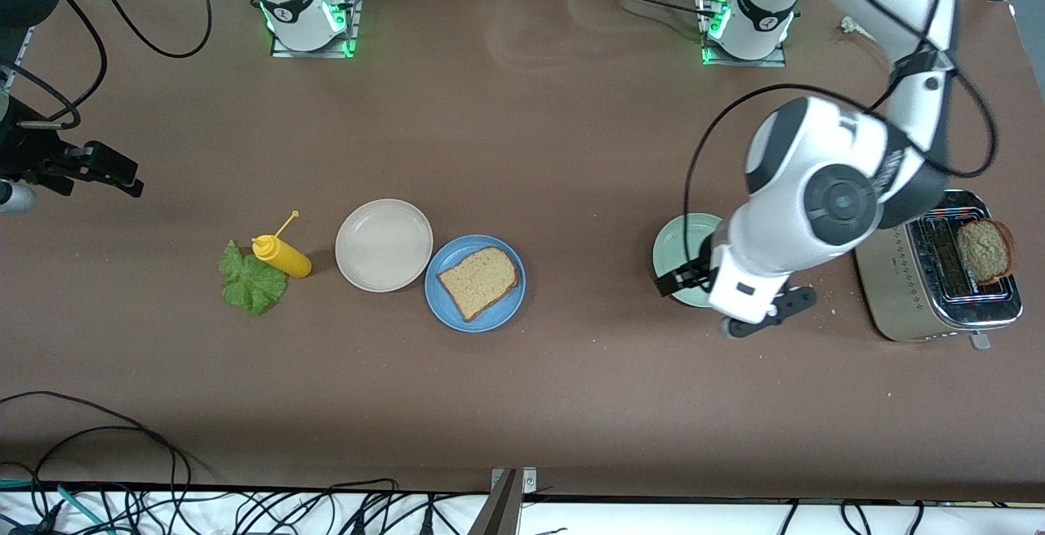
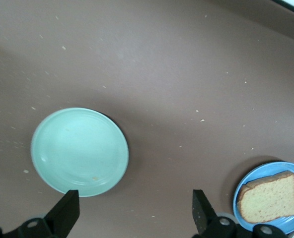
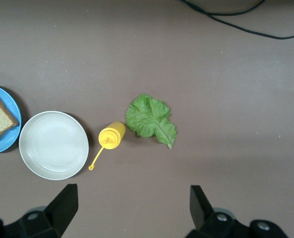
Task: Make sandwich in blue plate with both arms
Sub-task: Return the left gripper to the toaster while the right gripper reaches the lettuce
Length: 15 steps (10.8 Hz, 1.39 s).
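Blue plate (image 1: pixel 457 314) under tan bread (image 1: pixel 479 281), beige plate (image 1: pixel 384 244), yellow bottle (image 1: pixel 282 256), green lettuce (image 1: pixel 251 283), brown table (image 1: pixel 522 151).

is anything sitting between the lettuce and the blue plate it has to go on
Yes. The yellow mustard bottle lies right against the lettuce leaf, and the beige plate sits between the bottle and the blue plate, touching its rim. A carry lifted over both would pass. The right gripper, open, is over bare table beside the leaf.

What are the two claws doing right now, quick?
Left gripper: open, holding nothing, over the table by the mint-green plate.
Right gripper: open, holding nothing, above bare table beside the lettuce leaf and mustard bottle.
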Tool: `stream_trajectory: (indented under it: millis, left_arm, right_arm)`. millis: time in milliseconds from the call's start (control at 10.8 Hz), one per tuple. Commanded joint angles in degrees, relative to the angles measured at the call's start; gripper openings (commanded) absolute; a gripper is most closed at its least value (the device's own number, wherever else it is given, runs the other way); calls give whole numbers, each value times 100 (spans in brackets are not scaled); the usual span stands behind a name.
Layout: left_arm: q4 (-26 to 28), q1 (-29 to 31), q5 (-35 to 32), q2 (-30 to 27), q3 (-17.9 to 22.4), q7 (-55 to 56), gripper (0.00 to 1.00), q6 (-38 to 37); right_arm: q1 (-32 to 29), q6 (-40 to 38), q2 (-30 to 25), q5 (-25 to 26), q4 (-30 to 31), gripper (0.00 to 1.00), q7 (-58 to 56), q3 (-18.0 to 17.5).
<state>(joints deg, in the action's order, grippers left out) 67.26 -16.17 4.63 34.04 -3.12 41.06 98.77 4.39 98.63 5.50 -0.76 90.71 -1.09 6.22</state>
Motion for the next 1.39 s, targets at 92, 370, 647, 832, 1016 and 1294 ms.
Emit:
stream_trajectory:
  millis: [92, 370, 647, 832, 1016, 1294]
  left_arm:
    - [138, 665, -725, -783, -22, -2322, 100, -927]
    - [164, 1150, -648, -969, -31, -3402, 100, -1246]
    - [208, 1168, -648, -1004, -31, -3437, 100, -1377]
    - [366, 1247, -631, -1118, -57, -3446, 100, -1431]
    - [375, 1972, -263, -1224, -616, -3438, 99, -1414]
    - [593, 2170, -314, -1408, -919, -3385, 96, -1396]
  right_arm:
    - [-78, 164, 362, -3, -36, 100, -50, -25]
    - [-8, 402, 610, -12, -27, 100, 3, -51]
    - [79, 315, 715, -11, 43, 100, -590, -104]
    - [115, 288, 716, -21, -27, 100, -691, -104]
    - [71, 270, 725, -21, 25, 100, -761, -86]
    - [-16, 279, 943, -12, 87, 100, -762, -42]
